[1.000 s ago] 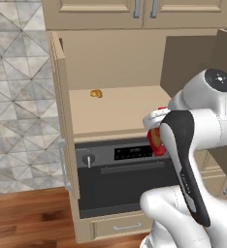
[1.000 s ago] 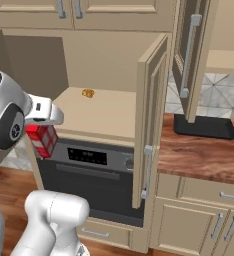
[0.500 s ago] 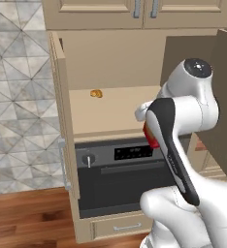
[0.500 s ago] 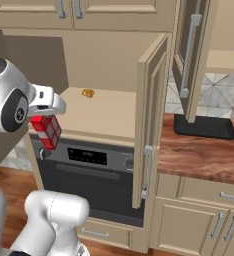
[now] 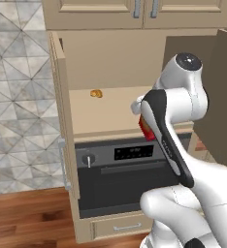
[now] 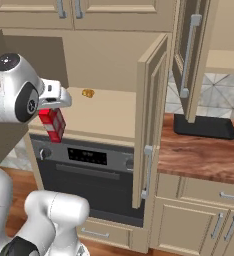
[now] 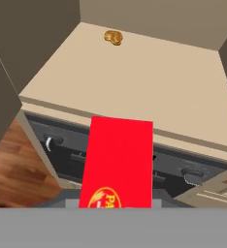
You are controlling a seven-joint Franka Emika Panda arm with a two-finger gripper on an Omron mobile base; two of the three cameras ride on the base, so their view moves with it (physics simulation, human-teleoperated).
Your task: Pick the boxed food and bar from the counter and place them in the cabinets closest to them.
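Left base view: my arm rises from the lower right and my gripper point(image 5: 143, 116) sits mostly hidden behind my wrist, just off the front lip of the open cabinet's tan shelf point(image 5: 110, 116). A sliver of the red boxed food point(image 5: 146, 128) pokes out below the wrist, in the air over the top of the black oven point(image 5: 130, 169). A small orange item point(image 5: 96, 93) lies far back on the shelf, well apart from the box. Both cabinet doors stand swung open.

Right base view: my gripper point(image 6: 53, 104) is at the left, pinching the boxed food point(image 6: 53, 124) by its top; box hangs tilted, in front of the shelf point(image 6: 109, 117) edge and above the oven point(image 6: 89, 165) panel, not resting on anything. Orange item point(image 6: 88, 92) near the shelf's back. Open cabinet door point(image 6: 150, 120) stands edge-on beside the shelf; reddish-brown counter point(image 6: 204, 155) to the right carries a black slab point(image 6: 205, 126).

Hand view: boxed food point(image 7: 118, 162) fills the lower middle, clamped between my fingers; the tips themselves are covered by it. Beyond it the shelf point(image 7: 149, 82), with the orange item point(image 7: 113, 37) at the far end, and the oven point(image 7: 62, 150) knobs below the lip.
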